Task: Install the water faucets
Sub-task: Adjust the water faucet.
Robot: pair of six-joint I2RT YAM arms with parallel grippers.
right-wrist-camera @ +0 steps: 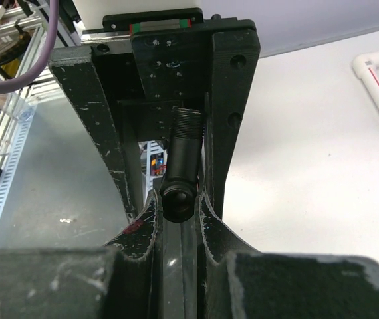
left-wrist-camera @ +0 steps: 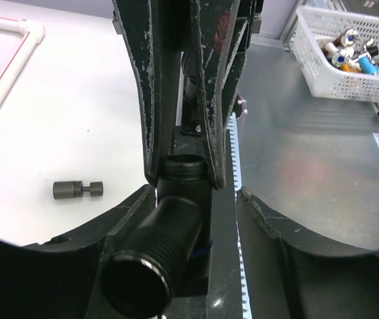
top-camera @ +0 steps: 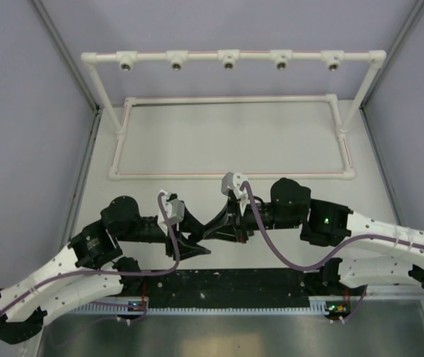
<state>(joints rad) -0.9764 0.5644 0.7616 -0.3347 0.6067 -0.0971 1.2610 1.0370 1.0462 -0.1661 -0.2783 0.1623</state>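
A black water faucet (left-wrist-camera: 155, 256) with a threaded open end sits between both grippers. My right gripper (right-wrist-camera: 178, 197) is shut on its round end (right-wrist-camera: 178, 199), and its fingers (left-wrist-camera: 206, 100) come down from the top of the left wrist view. My left gripper (left-wrist-camera: 195, 199) is open around the faucet's body, which lies against one finger with a clear gap to the other finger (left-wrist-camera: 289, 259). A second small dark faucet piece (left-wrist-camera: 78, 189) lies on the white table under my right arm. Seen from above, the left gripper (top-camera: 193, 245) and right gripper (top-camera: 216, 227) meet near the table's front and hide the faucet.
The white pipe frame (top-camera: 230, 58) with several metal-ringed sockets stands at the back, its base rectangle (top-camera: 230, 175) flat on the table. A white basket (left-wrist-camera: 322, 73) of small parts sits on the metal surface to the right. A toothed cable duct (top-camera: 227, 303) runs along the front edge.
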